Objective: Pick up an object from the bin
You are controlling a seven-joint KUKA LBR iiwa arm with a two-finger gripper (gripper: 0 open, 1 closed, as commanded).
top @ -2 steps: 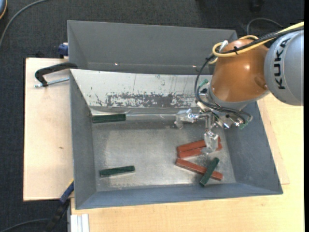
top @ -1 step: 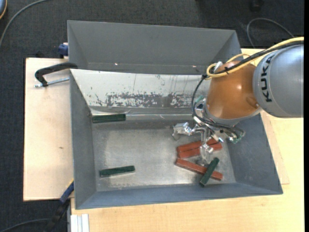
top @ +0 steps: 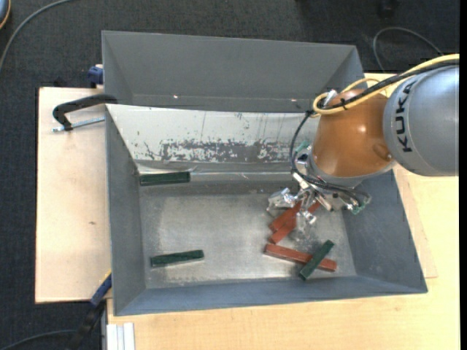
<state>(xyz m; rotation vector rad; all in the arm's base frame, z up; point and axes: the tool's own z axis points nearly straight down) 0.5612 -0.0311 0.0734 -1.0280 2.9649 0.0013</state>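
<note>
Take the floor of the grey bin [top: 219, 71] as a clock face, with 12 at the far wall. The pincer [top: 298, 208] hangs low at about 3 o'clock, just right of the floor's middle. You cannot tell from here if it is spread or pressed together, because its metal parts mix with the shine of the bin.

Directly under it, toward its 7 o'clock side, lie two red-brown bars, side by side. They are small flat pieces with straight edges, lying at a slant, and their upper ends reach in below the pincer. Whether they are touching the pincer you cannot tell.

Just beside these two bars, at their 6 o'clock, lies a long red-brown bar [top: 286, 252], flat on the floor and pointing toward 4 o'clock. A dark green bar [top: 316, 259] lies slanted across the right end of it, on top. These four pieces make a tight group, so the two bars under the pincer have close neighbours on their near side.

Well apart, at 8 o'clock on the floor, a second green bar [top: 176, 257] lies alone. A third green bar [top: 165, 179] lies at 10 o'clock, against the foot of the far wall.

Above the pincer, the orange cover [top: 350, 141] and the silver arm [top: 430, 122] come in from 3 o'clock.
</note>
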